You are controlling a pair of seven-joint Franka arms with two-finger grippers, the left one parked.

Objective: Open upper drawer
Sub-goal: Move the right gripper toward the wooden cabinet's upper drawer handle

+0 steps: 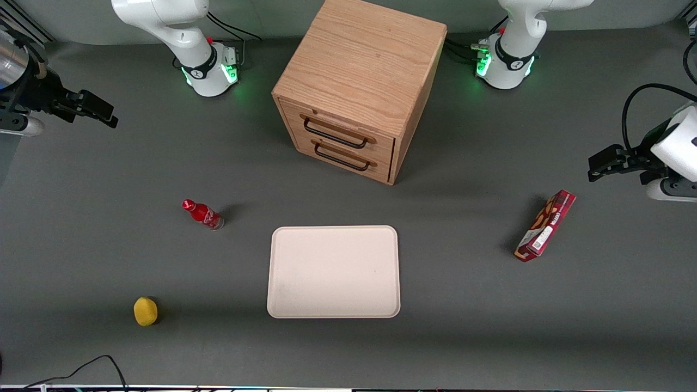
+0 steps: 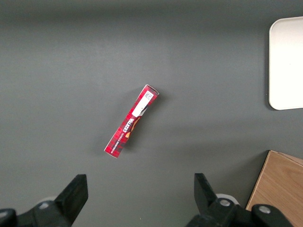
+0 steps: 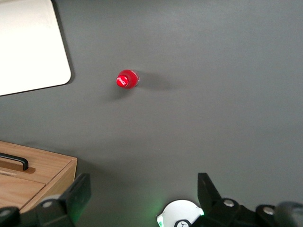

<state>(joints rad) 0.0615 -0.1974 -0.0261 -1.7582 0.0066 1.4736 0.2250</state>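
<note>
Starting the approach: nothing is gripped yet. The claw hangs above the bench at the working arm's end, fingers spread wide with bare bench between them in the right wrist view.

Upper drawer is shut, well away from the claw toward the middle of the bench, in the oak cabinet. Its black wire handle sits just above the matching lower drawer.

Judgement on the next move: travel sideways to the cabinet front, drop to handle height, hook or pinch the upper handle, not the lower one, then pull straight out along the drawer axis. The two handles are close together, so vertical aim matters. The cabinet front faces the front camera at a slant, so the pull must follow that angle.

Red bottle stands between the claw and the tray, nearer the front camera than the claw; the path to the cabinet should clear it. Yellow object is farther off, irrelevant.

Hard to read:
- Wrist view catches only a cabinet corner and one handle end; can't tell which drawer it belongs to.
- Gap between wire handle and drawer face isn't visible.
- Arm wrist is cut off at the front view's edge.
</note>
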